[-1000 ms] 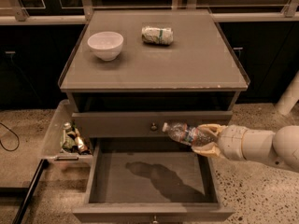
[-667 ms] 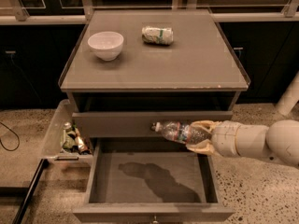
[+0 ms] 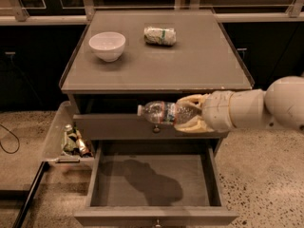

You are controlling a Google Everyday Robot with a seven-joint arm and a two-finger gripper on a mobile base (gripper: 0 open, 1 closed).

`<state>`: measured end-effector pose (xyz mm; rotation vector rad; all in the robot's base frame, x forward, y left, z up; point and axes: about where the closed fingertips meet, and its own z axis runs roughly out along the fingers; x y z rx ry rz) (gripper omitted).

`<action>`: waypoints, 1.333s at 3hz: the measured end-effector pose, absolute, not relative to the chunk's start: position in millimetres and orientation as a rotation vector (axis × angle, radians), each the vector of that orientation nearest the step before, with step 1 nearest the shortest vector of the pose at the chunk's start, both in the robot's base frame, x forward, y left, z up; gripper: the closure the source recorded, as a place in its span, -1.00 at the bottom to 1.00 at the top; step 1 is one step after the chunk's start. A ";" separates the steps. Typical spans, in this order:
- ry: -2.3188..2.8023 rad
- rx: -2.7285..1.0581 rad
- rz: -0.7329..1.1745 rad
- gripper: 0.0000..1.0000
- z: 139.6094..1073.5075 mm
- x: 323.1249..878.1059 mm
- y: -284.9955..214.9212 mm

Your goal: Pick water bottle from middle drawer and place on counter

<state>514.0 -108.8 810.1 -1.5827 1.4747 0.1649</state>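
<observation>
We count one gripper, at three o'clock from the view's centre, clasping one water bottle. One counter bears one white bowl at ten o'clock and one packet at twelve. Two drawers show: the open middle drawer and a closed drawer. One side bin at eight o'clock holds small bottles we cannot count.

Speckled stone floor; dark cabinets

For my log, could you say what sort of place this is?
Likely a lab test area: lone drawer cabinet on speckled floor; the hand grips the water bottle above the open drawer.
</observation>
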 end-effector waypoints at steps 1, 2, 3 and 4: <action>1.448 -1.557 0.173 1.00 860.6 535.0 -108.8; 1.448 -1.557 0.173 1.00 860.6 535.0 -108.8; 1.447 -1.559 0.142 1.00 872.2 553.0 -108.0; 1.470 -1.543 0.124 1.00 887.1 578.6 -115.0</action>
